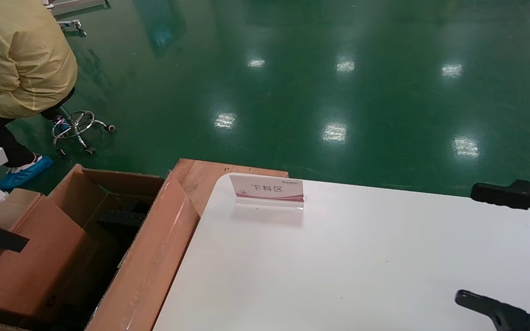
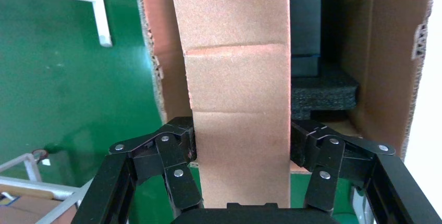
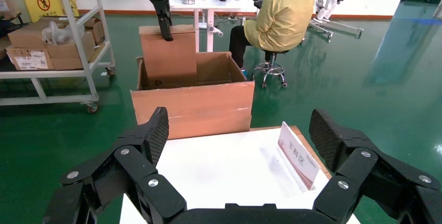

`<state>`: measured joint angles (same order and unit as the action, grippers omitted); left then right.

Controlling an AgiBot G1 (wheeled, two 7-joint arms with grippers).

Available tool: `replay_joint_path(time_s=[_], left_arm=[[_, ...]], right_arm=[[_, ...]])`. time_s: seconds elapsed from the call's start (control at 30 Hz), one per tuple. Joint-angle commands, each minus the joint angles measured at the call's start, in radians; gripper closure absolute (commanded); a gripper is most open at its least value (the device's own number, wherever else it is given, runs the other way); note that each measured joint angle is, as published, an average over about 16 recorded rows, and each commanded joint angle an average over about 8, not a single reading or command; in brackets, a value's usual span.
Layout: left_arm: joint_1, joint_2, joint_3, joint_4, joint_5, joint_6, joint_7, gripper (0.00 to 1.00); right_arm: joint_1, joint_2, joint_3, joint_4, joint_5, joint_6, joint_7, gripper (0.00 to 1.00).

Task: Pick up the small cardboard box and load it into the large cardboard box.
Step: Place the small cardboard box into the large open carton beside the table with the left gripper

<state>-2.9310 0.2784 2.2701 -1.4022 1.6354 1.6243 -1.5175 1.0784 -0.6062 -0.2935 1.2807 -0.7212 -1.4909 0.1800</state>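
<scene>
My left gripper (image 2: 241, 151) clamps the small cardboard box (image 2: 237, 94) over the large cardboard box (image 3: 195, 107); the head view crops this grasp. My right gripper (image 3: 240, 146) hangs spread.

Reddish-brown small cardboard box (image 2: 237, 109), black foam pads (image 2: 323, 91), white table (image 1: 361, 257)

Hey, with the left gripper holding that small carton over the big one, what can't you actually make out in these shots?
- Floor of the large cardboard box: head view, hidden by the small cardboard box.
- Lower end of the small box: right wrist view, behind the large box's near wall.
- Left gripper: head view, mostly cut off by the edge.
- Right gripper: head view, mostly cut off by the edge.
- Small print on the table sign: too small.
</scene>
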Motion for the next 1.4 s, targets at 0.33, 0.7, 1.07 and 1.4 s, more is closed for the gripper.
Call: replay_joint_path(time_s=[0.33,0.7,1.07,1.4], left_arm=[[0.008,-0.011,0.005,0.011,0.048,-0.014,0.036,1.0],[0.092,-0.024,-0.067,0.057,0.085,-0.078,0.101,1.0],[0.132,-0.043,-0.105,0.058,0.114,-0.1,0.134,1.0],[0.162,-0.067,-0.113,0.06,0.129,-0.123,0.148,1.0]], right_arm=[[0.0,0.0,-0.001,0.0,0.0,0.0,0.0,0.0],[0.0,0.001,-0.001,0.0,0.001,0.001,-0.001,0.0],[0.0,0.001,-0.002,0.0,0.001,0.001,-0.001,0.0],[0.001,0.001,-0.002,0.0,0.002,0.001,-0.001,0.0]])
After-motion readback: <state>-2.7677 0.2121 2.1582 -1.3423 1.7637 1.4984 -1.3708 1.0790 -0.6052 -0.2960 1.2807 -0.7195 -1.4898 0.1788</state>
